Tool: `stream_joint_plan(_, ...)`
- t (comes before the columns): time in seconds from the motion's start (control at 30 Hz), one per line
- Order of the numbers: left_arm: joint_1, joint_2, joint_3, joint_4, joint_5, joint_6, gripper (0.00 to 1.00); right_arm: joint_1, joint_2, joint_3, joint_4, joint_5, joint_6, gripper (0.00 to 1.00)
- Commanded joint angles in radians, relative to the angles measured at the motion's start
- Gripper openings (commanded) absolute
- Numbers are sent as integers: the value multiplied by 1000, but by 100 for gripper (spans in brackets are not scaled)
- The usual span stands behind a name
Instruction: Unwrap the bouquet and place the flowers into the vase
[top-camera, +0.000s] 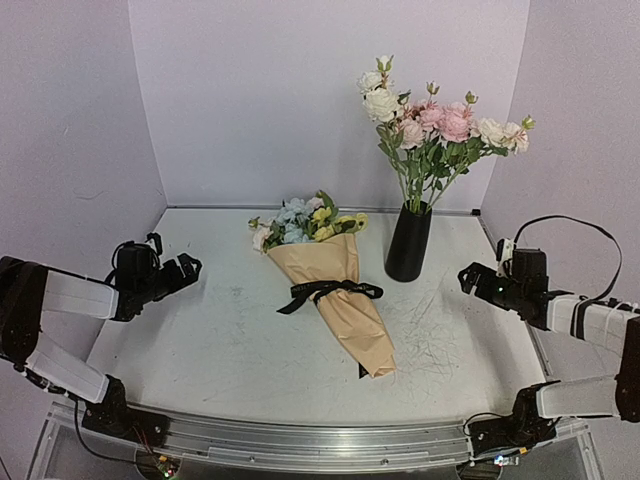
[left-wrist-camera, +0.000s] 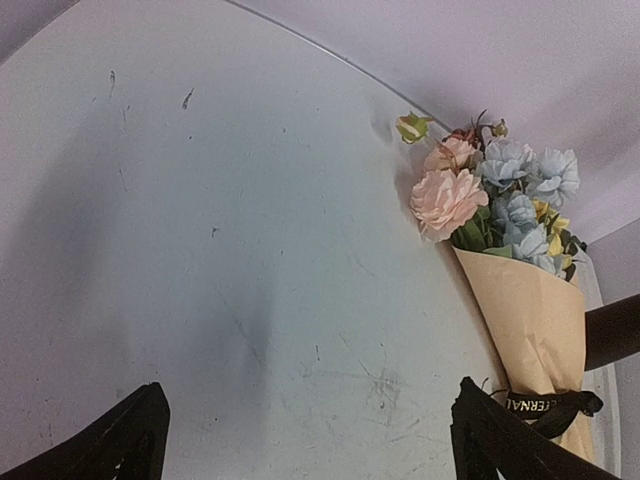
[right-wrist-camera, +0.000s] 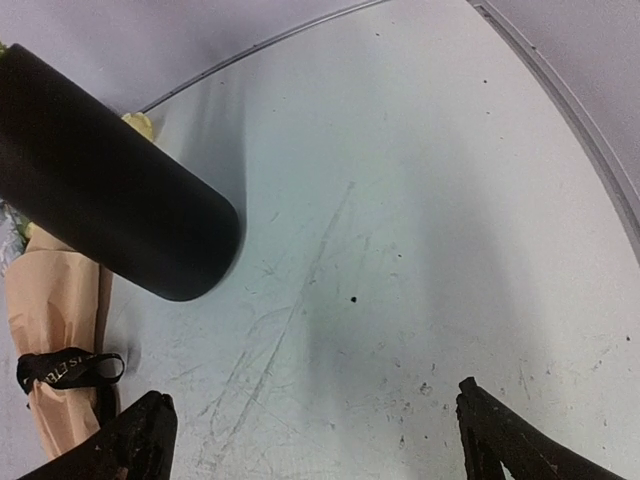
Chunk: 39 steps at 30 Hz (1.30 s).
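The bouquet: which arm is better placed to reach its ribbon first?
Left, probably. The left fingers are open, with only bare table between them and the bouquet. The right fingers are open too, but the vase holding the roses stands partly in their way.

The left arm (top-camera: 75, 296) and right arm (top-camera: 598, 320) have white rounded links and black joints. The left gripper (top-camera: 175, 256) and right gripper (top-camera: 481, 268) are black; a thin black cable (top-camera: 565, 219) loops over the right one.
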Motion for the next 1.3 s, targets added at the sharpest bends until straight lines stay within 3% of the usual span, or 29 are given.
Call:
stream_joint_plan(0.0, 2, -130, -32, 4, -29, 38, 100, 3, -26, 61, -56, 41, 9, 98)
stream_joint_plan(0.27, 0, -154, -27, 11, 51, 57, 100, 85, 104, 124, -27, -172, 20, 98)
stream_joint_plan(0.47, -7, -115, 3, 10, 140, 35, 100, 309, 229, 210, -13, -151, 51, 98)
stream_joint_plan(0.7, -12, -132, -9, 10, 163, -34, 100, 488, 381, 270, 49, -131, 131, 86)
stream_joint_plan(0.97, -31, -147, -3, 10, 184, -61, 100, 626, 478, 256, 93, -105, 177, 68)
stream_joint_plan(1.27, -62, -135, 31, 9, 172, -66, 100, 756, 568, 255, 146, -89, 259, 66)
